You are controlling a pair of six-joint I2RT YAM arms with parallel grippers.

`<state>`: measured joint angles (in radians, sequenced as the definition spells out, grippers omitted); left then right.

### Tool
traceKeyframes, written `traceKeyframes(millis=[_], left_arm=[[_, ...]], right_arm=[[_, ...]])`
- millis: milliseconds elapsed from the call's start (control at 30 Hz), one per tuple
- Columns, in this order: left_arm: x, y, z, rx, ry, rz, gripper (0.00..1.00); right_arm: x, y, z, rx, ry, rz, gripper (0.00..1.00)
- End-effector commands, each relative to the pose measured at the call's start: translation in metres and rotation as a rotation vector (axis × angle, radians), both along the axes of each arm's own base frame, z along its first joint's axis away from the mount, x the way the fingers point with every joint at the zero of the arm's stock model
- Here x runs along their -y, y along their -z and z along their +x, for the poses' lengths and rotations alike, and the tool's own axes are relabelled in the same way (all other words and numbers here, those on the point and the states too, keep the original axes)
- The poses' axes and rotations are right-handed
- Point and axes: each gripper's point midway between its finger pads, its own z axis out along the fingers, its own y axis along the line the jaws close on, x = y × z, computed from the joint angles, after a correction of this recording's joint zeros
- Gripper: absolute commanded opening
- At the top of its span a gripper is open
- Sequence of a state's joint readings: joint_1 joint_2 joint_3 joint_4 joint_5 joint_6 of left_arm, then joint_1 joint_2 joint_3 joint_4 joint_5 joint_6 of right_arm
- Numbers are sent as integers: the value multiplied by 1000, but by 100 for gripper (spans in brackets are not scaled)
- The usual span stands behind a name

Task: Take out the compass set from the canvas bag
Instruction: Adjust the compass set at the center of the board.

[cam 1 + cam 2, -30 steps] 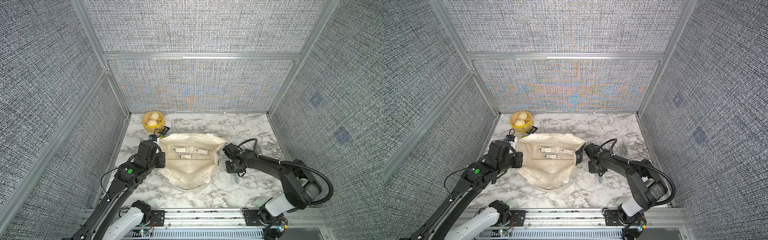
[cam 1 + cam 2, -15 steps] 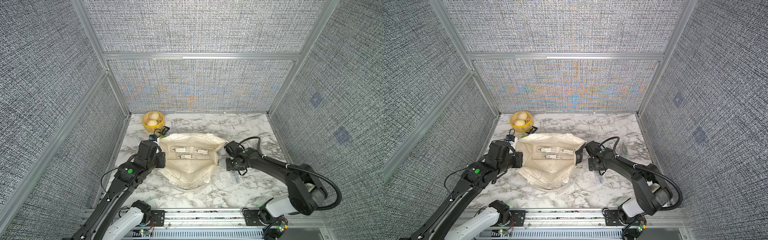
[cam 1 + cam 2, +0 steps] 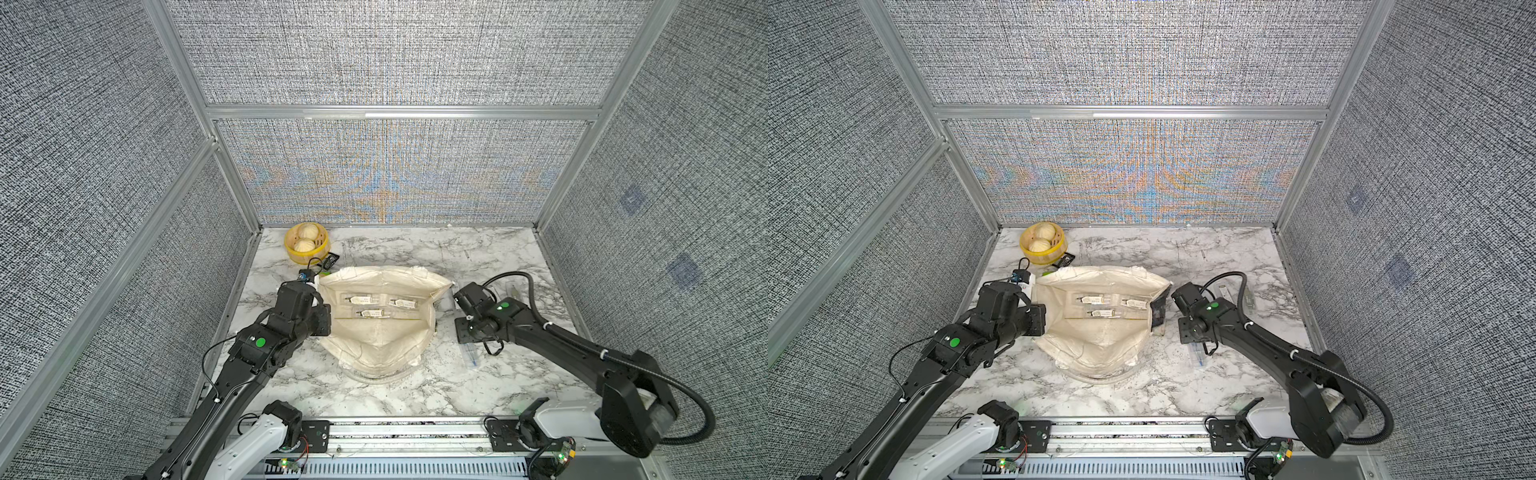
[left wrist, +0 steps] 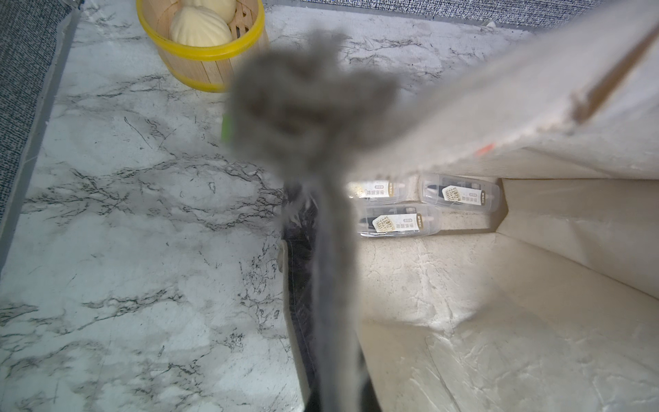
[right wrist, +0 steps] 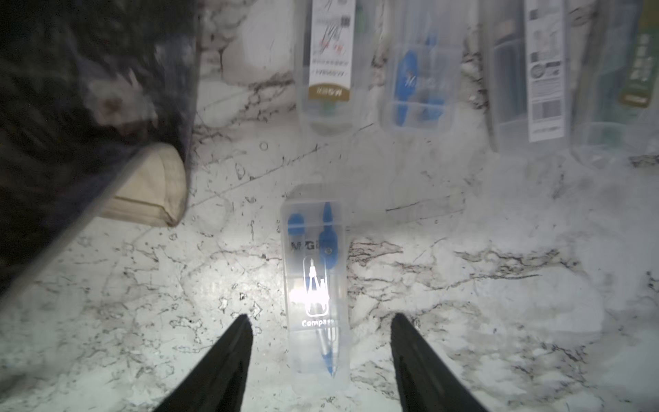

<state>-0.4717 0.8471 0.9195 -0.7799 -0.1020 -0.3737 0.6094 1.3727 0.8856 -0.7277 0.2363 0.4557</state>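
**Top views:** In both top views the bag (image 3: 376, 332) (image 3: 1096, 340) lies open at the middle of the marble worktop (image 3: 457, 257), cream lining showing. The left end effector (image 3: 322, 309) sits at the bag's left rim, clenched on the cloth. 3 labelled cases (image 3: 370, 312) lie inside, toward the far side. The compass set (image 3: 471, 356) lies out on the worktop, right of the bag and apart from it. The right end effector (image 3: 469, 336) hangs over its far end. A yellow basket (image 3: 291, 253) holding 2 buns (image 3: 305, 245) stands in the far left corner.

**Left wrist view:** Blurred bag cloth (image 4: 321, 142) crowds the lens and hides the fingers. The 3 cases (image 4: 399, 223) rest on the lining, and the basket (image 4: 210, 69) stands beyond.

**Right wrist view:** The right end effector (image 5: 321, 316) is released. Its 2 dark fingers (image 5: 228, 356) are spread either side of the compass set (image 5: 313, 271), and neither touches it. The clear case shows a blue compass and the word "Compass". The bag's dark outer panel (image 5: 71, 71) lies to the left. Blurred packs (image 5: 330, 64) lie farther back.
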Motion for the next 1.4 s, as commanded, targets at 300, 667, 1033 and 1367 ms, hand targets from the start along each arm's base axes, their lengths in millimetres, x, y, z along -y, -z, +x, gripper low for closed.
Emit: traceKeyframes(millis=[300,667,1033,1367], left_arm=[[-1,-5,7,32,-13,4,0],[0,-5,7,30,-11,3,0],[0,-4,8,29,-12,5,0],[0,-4,8,26,-11,6,0]], right_arm=[[-6,41,17,-39,-21,-96,67],[5,47,29,-29,3,-99,67],[11,42,31,-4,26,-81,67],[19,45,29,-8,49,-70,67]])
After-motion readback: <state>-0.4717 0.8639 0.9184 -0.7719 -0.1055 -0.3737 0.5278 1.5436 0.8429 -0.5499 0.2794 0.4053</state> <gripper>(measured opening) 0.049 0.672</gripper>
